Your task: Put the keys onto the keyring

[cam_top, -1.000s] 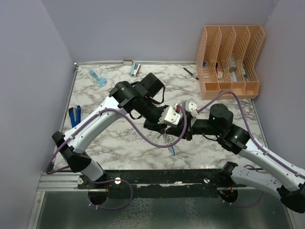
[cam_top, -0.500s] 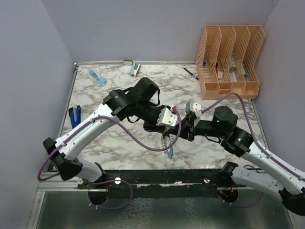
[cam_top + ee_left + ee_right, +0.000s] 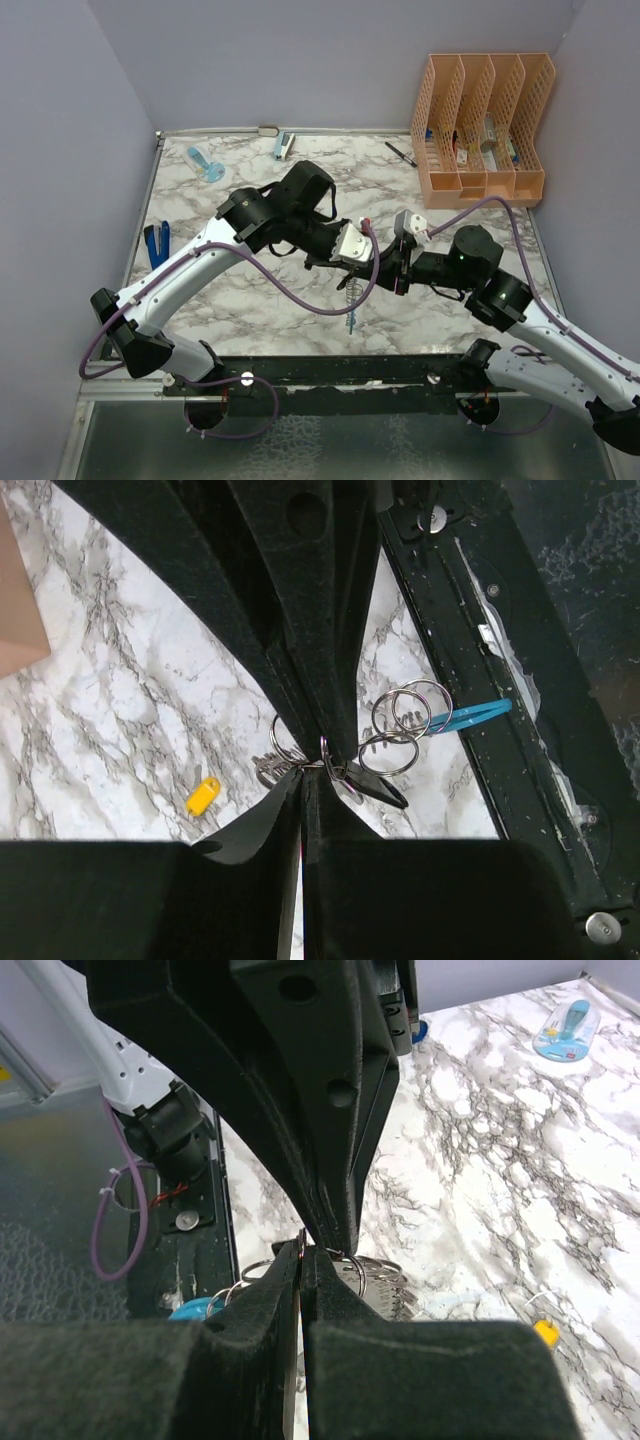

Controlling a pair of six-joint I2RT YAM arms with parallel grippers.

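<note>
Keyring: hanging between both hands above the tabletop.
Left hand: pinching it, closed tight.
Right hand: gripping it too, closed.
Yellow key: lying at keyring's 8 o'clock.

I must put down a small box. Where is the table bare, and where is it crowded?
Bare marble: the far middle, between the stapler and the pen; and the right side, between the orange organizer and the right arm. The centre is crowded: the left end effector and the right end effector meet on the key ring.
</note>
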